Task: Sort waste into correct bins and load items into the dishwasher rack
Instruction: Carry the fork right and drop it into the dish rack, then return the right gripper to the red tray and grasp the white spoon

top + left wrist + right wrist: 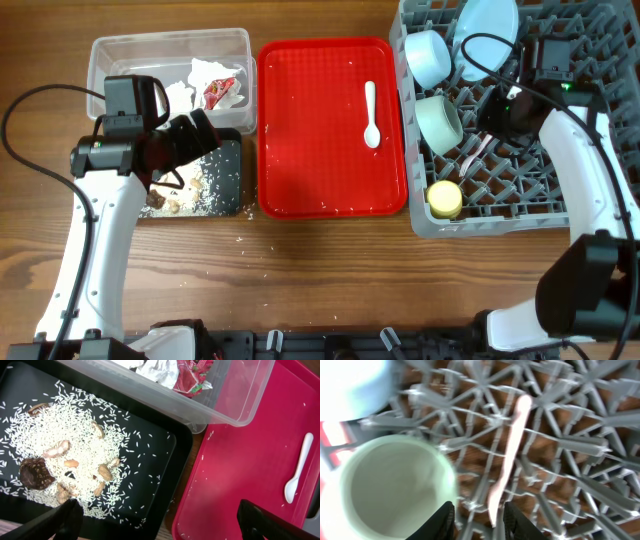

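**Spread on both sides**

My right end effector (480, 510) is spread, with the lower tip of the white fork (512, 450) below its fingers. The fork lies on the grey rack (570, 435), right of the red tray (310, 120). My left end effector (157, 510) gapes wide above the black tray (150, 455) holding rice and food scraps (35, 472), left of the red tray. The spoon (371, 113) lies on the red tray.

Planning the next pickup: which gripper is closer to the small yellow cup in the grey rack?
Right. The right gripper is over the grey plastic grid rack, just beyond the small yellow cup; the left gripper is over the shallow black tray, across the flat red tray.
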